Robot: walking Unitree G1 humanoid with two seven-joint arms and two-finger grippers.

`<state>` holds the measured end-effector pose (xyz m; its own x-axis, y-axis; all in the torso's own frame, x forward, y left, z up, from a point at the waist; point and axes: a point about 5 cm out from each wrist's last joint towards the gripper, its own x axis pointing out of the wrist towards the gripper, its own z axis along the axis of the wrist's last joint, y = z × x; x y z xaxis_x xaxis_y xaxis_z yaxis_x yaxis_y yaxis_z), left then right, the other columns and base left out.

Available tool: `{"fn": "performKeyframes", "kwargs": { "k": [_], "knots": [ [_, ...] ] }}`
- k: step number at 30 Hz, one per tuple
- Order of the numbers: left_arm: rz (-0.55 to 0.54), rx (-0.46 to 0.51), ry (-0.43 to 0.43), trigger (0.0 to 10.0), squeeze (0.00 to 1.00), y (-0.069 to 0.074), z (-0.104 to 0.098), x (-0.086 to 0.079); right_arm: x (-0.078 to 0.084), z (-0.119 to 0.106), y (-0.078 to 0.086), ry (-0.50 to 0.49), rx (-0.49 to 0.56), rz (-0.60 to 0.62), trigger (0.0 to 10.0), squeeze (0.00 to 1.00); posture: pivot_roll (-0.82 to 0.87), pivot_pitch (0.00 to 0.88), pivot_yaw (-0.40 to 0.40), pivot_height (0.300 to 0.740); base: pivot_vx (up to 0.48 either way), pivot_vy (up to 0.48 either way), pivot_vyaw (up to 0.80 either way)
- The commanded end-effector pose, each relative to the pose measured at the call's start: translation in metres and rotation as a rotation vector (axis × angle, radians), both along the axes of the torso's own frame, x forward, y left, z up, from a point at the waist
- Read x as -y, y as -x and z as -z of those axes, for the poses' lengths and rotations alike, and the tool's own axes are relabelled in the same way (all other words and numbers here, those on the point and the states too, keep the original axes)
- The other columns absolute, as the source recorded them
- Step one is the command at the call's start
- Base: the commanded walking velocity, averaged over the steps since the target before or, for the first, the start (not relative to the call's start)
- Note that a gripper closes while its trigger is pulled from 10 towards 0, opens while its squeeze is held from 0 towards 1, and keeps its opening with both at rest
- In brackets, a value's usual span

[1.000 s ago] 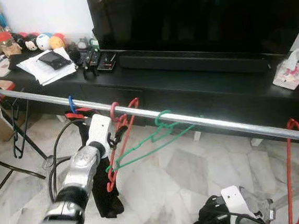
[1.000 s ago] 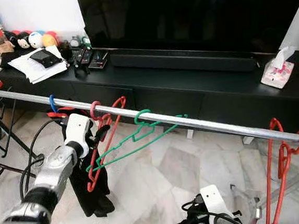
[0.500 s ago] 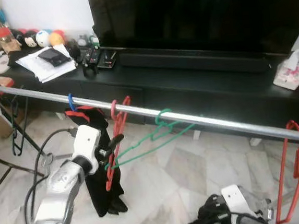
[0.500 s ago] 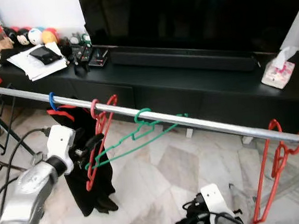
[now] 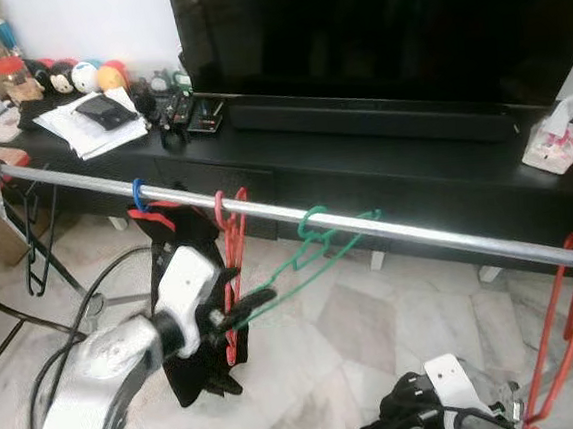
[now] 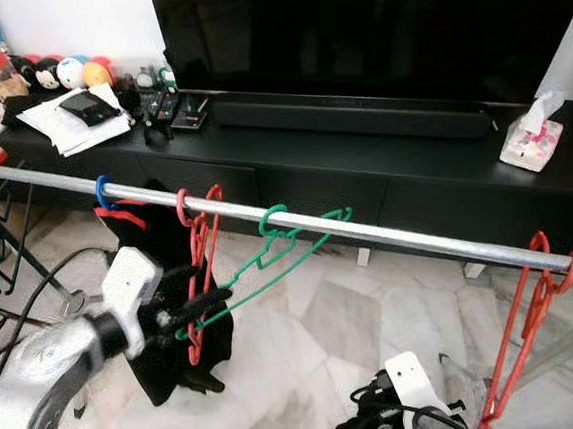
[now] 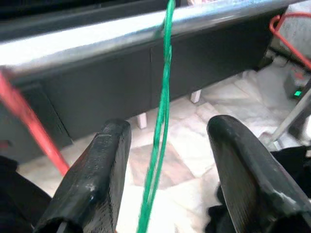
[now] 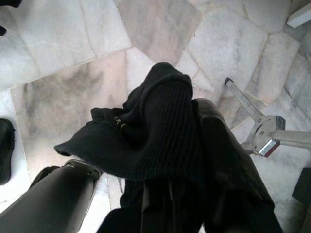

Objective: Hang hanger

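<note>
Left gripper (image 7: 163, 160) reaching low beside rail (image 5: 419, 233), fingers (image 7: 92, 179) spread, straddling green hanger (image 5: 314, 247) wire without touching. Green hanger hooking over rail, between red hanger (image 5: 233, 269) and far-right red one. Right gripper (image 8: 146, 194) hanging near floor, seemingly clamping black cloth (image 8: 155, 131).

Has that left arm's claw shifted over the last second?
Yes. The left gripper has moved up and sideways, with its open jaws now around the green hanger.

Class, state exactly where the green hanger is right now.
In the eye views the green hanger hooks on the metal rail, just right of the red hanger, its lower end between the left gripper's open fingers.
</note>
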<state>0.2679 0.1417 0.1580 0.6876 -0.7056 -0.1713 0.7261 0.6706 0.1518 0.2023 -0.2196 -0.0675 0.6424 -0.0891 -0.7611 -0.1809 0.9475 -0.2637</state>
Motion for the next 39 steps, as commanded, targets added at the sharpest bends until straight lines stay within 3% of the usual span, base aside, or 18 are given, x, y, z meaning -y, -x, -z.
{"fn": "performKeyframes", "kwargs": {
  "k": [1, 3, 9, 14, 21, 23, 28, 33, 39],
  "knots": [
    [-0.016, -0.006, -0.037, 10.0, 0.00, -0.005, 0.005, 0.004, 0.002, 0.000, 0.000, 0.000, -0.001, 0.008, 10.0, 0.00, -0.03, 0.026, -0.031, 0.740, 0.000, 0.000, 0.00],
    [-0.066, 0.015, -0.050, 10.0, 0.00, -0.020, 0.005, 0.013, 0.002, 0.000, 0.000, 0.002, -0.001, 0.009, 10.0, 0.00, -0.03, 0.026, -0.031, 0.740, 0.000, 0.000, 0.00],
    [-0.089, -0.013, -0.063, 10.0, 0.00, -0.039, 0.017, 0.024, 0.002, 0.000, 0.001, 0.003, 0.001, 0.013, 10.0, 0.00, -0.04, 0.025, -0.033, 0.740, 0.000, 0.000, 0.00],
    [-0.100, -0.038, -0.100, 10.0, 0.00, -0.044, 0.028, 0.023, 0.002, 0.000, 0.001, 0.005, 0.004, 0.017, 10.0, 0.00, -0.05, 0.028, -0.033, 0.740, 0.000, 0.000, 0.00],
    [-0.137, -0.106, -0.062, 10.0, 0.00, -0.059, 0.045, 0.023, 0.003, 0.000, 0.001, 0.008, 0.004, 0.023, 10.0, 0.00, -0.06, 0.026, -0.032, 0.740, 0.000, 0.000, 0.00],
    [-0.135, -0.134, -0.087, 10.0, 0.00, -0.063, 0.053, 0.023, 0.003, 0.000, 0.000, 0.009, 0.005, 0.022, 10.0, 0.00, -0.07, 0.023, -0.033, 0.740, 0.000, 0.000, 0.00],
    [-0.086, -0.186, -0.134, 10.0, 0.00, -0.061, 0.065, 0.025, 0.003, 0.000, 0.000, 0.010, 0.007, 0.023, 10.0, 0.00, -0.08, 0.014, -0.030, 0.740, 0.000, 0.000, 0.00],
    [-0.031, -0.239, -0.068, 10.0, 0.00, -0.060, 0.069, 0.029, 0.002, 0.000, 0.000, 0.010, 0.007, 0.024, 10.0, 0.00, -0.08, 0.013, -0.029, 0.740, 0.000, 0.000, 0.00],
    [-0.031, -0.205, -0.045, 10.0, 0.00, -0.063, 0.066, 0.028, 0.002, 0.000, 0.001, 0.009, 0.006, 0.023, 10.0, 0.00, -0.08, 0.013, -0.029, 0.740, 0.000, 0.000, 0.00]
  ]
}}
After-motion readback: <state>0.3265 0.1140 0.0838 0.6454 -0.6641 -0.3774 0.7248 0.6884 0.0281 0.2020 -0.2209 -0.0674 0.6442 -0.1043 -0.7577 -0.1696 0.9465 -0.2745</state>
